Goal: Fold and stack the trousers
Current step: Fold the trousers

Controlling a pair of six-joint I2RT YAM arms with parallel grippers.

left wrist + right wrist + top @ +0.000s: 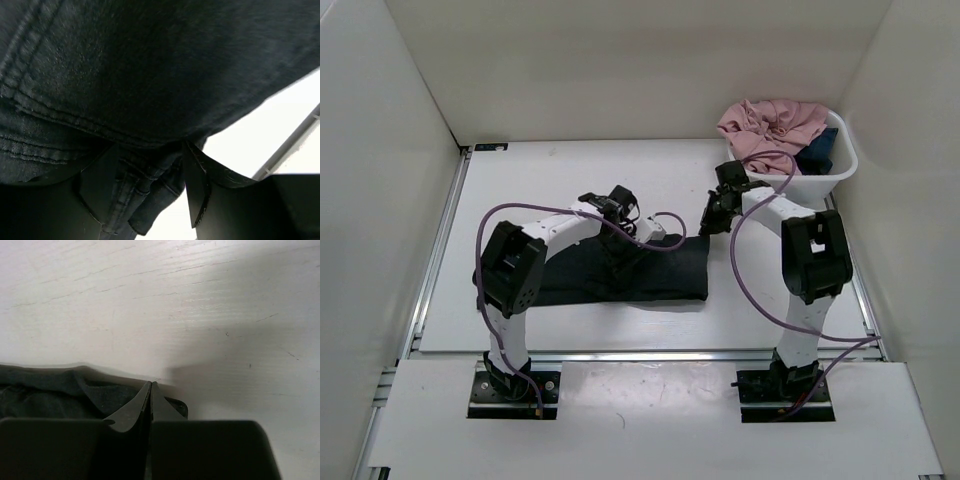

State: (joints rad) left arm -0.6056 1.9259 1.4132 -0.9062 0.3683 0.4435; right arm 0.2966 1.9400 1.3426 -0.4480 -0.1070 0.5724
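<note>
**Black trousers folded at mid-table, both grippers at the cloth**

The trousers lie as a wide, flat, dark band across the middle of the top view, on the white table, running from below the left arm's elbow to just left of the right arm's wrist. Their fabric is rumpled near the band's centre, where the left arm reaches down onto it.

In the left wrist view, the left gripper sits at the bottom of the frame. Its two fingers are set apart around a thick, bunched fold of stitched seam that fills the gap between them. More of the black cloth covers the whole upper part of that frame.

In the right wrist view, the right gripper has its fingertips pressed together with no gap. They sit right at the edge of the cloth, low in the frame. I cannot tell whether any fabric is caught between them.

In the upper right of the top view stands a white tub, well apart from the trousers. It holds a pink garment and a dark blue garment.
</note>
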